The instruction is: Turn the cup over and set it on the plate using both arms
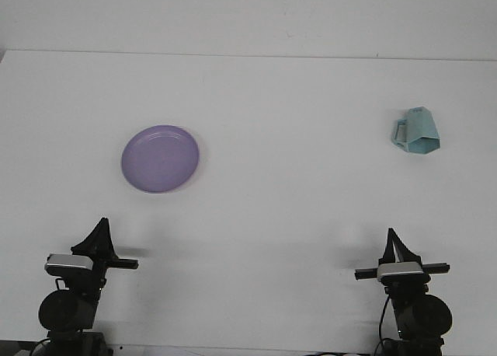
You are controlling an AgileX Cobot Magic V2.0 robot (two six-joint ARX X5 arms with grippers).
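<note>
A round purple plate (160, 158) lies flat on the white table, left of centre. Far to the right, a pale teal faceted cup (415, 131) rests tipped over, a flat angular end turned toward the camera and its handle on the left side. My left gripper (100, 233) sits low at the front left, well short of the plate and holding nothing. My right gripper (395, 244) is at the front right, a good way in front of the cup and apart from it.
The white table (279, 200) runs back to a far edge below a white wall. Both arm bases and their wrist cameras sit along the front edge.
</note>
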